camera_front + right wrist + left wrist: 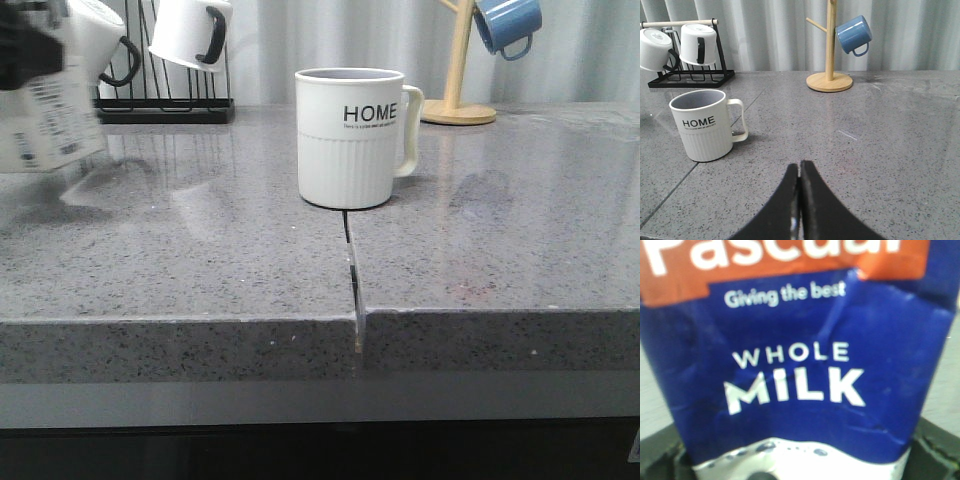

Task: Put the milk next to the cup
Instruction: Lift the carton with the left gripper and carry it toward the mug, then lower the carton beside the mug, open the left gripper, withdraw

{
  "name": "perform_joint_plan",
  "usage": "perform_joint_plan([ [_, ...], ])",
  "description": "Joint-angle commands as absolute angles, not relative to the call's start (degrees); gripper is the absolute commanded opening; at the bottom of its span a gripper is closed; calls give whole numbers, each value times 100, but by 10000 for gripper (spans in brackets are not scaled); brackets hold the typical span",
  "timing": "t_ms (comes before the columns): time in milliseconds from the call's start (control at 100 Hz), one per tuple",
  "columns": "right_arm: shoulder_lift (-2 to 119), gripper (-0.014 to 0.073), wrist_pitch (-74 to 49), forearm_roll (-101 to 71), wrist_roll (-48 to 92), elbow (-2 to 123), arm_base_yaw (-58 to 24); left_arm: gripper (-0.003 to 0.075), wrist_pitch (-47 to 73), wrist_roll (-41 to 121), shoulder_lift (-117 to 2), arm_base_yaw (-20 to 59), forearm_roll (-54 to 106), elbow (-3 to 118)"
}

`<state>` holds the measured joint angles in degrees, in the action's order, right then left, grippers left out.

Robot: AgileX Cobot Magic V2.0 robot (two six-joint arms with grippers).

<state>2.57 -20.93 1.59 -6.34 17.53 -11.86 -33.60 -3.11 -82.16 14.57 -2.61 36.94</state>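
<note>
In the front view the cup (pixel 349 138) stands upright near the middle of the grey bench (pixel 200 270), its handle turned toward the robot's right. The milk (pixel 45 115) shows only as a blurred white shape at the far left edge, lifted clear of the bench and well apart from the cup, with the dark left gripper (pixel 28 48) on its upper part. So the cup lies to the right of the carried carton, and the open bench on the cup's left side looks like the nearer place to set it down. In the left wrist view the carton's blue "WHOLE MILK" face fills the picture; its long axis seems to run roughly upright, and the left fingers clamp it. In the right wrist view the right gripper (pixel 800 200) is pressed closed on nothing, well above the bench, with the cup just ahead and off to one side.
</note>
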Motion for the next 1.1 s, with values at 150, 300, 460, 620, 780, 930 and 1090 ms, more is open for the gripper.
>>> perform_joint_plan([
  [150,305,-67,-1670,161,-606,1879,-1160,168,-3811,0,-8509,2393,319,4303],
  [300,305,-67,-1670,161,-606,1879,-1160,168,-3929,0,-8873,2730,340,4637],
  [460,305,-67,-1670,161,-606,1879,-1160,168,-4146,0,-9223,3001,340,4856],
  [620,305,-67,-1670,161,-606,1879,-1160,169,-4254,0,-9425,3234,340,4964],
  [780,305,-67,-1670,161,-606,1879,-1160,169,-4267,0,-9581,3316,340,5030],
  [930,305,-67,-1670,161,-606,1879,-1160,347,-4267,0,-9605,3316,330,5030],
  [1090,305,-67,-1670,161,-606,1879,-1160,580,-4255,0,-9581,3323,322,4996],
])
